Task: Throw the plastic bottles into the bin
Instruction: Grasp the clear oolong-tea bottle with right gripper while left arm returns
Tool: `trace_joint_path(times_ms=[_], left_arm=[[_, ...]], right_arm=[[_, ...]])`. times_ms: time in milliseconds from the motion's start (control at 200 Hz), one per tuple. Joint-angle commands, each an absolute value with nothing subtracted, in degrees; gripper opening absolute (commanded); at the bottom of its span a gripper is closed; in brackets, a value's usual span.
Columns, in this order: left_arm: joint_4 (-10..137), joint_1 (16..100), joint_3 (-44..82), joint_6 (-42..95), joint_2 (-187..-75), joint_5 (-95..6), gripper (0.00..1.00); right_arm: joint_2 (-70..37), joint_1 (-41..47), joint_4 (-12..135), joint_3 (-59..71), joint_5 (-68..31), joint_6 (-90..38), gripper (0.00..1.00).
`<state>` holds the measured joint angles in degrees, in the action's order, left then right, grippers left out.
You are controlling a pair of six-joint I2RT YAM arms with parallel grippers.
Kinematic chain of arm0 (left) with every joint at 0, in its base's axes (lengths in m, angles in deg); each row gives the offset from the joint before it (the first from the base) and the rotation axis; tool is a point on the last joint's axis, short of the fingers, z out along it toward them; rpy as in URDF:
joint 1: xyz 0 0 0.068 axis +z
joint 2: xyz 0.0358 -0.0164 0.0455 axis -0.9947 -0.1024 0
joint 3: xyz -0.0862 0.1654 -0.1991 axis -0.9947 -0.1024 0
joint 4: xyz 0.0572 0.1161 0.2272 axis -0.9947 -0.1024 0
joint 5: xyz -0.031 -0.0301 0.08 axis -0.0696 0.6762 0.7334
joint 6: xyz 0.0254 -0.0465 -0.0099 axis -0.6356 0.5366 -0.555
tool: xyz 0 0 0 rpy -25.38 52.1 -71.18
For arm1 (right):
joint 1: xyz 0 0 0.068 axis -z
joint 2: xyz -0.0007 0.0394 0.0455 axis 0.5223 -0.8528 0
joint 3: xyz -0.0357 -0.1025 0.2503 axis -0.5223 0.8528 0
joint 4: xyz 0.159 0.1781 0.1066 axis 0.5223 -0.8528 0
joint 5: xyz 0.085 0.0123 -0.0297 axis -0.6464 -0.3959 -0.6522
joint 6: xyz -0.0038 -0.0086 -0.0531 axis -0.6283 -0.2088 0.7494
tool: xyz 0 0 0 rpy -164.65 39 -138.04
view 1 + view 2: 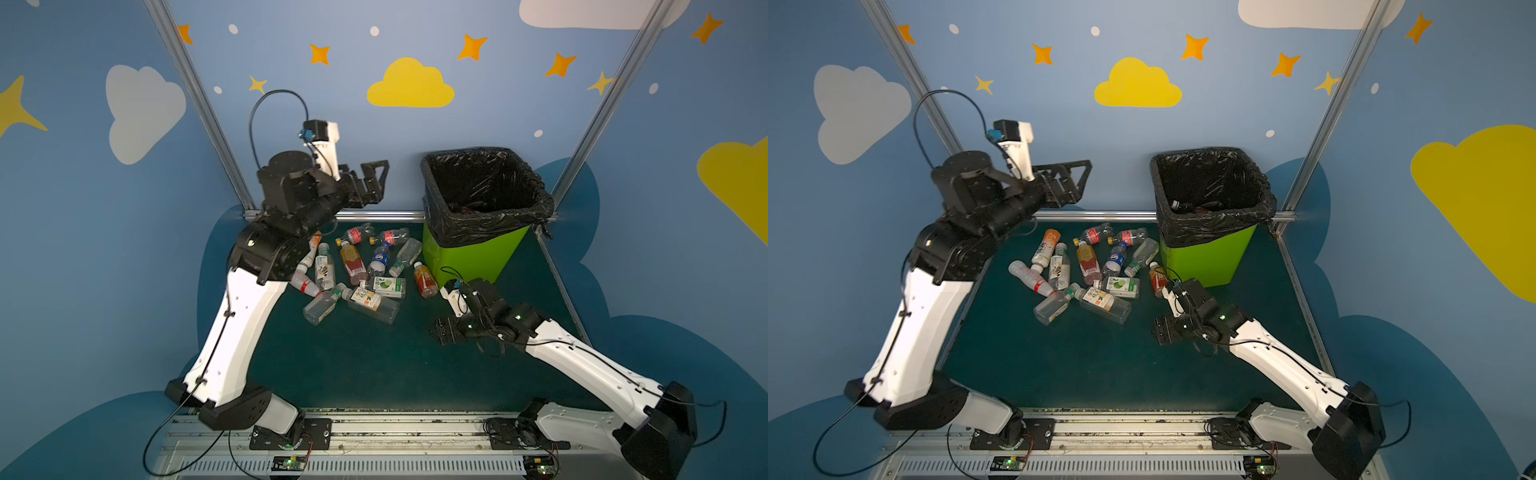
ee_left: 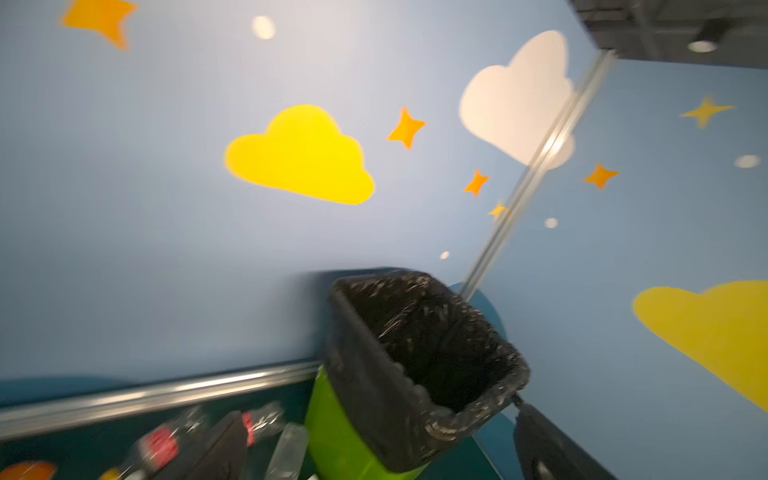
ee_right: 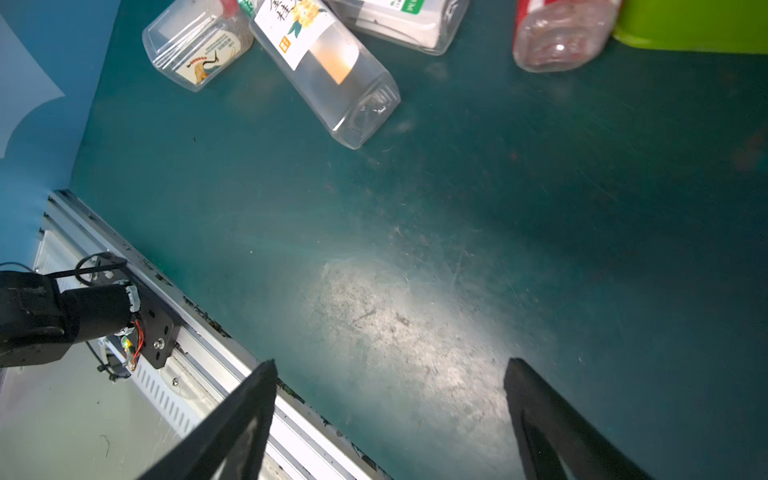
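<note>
Top views show the dark green tabletop (image 1: 374,365), the lime bin (image 1: 469,257) at its back right, the raised left arm's fingers (image 1: 371,195) spread and empty, the low right arm's fingers (image 3: 259,390) likewise spread, and bottles (image 1: 357,270) heaped just left of the bin.

Left arm (image 1: 243,328) reared up high, elbow sharply bent, wrist levelled and reaching toward centre. The left gripper (image 1: 376,180) is at full spread, nothing between the jaws; its wrist view is smeared. Right arm (image 1: 582,361) stretched low and forward, wrist dipped. The right gripper (image 3: 390,362) is aimed downward, fingers (image 3: 245,415) wide apart, holding nothing.
</note>
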<state>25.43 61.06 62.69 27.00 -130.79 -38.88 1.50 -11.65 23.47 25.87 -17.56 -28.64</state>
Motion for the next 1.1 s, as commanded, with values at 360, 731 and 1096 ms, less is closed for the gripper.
trace_joint_path(times_ms=[360, 731, 1096], left_arm=[[9.47, 77.63, 20.57, 40.51, -116.33, -44.48, 1.00], [10.08, 80.97, 18.56, 38.73, -115.35, -46.36, 1.00], [10.73, 83.38, 17.31, 38.30, -116.08, -53.35, 1.00]], right_arm=[[-22.39, -14.78, 21.59, 1.56, -23.95, -12.32, 0.87], [-36.44, -16.24, 17.26, -12.58, -22.56, -7.65, 0.87], [-48.83, -16.41, 11.88, -26.13, -20.48, -5.36, 0.87]])
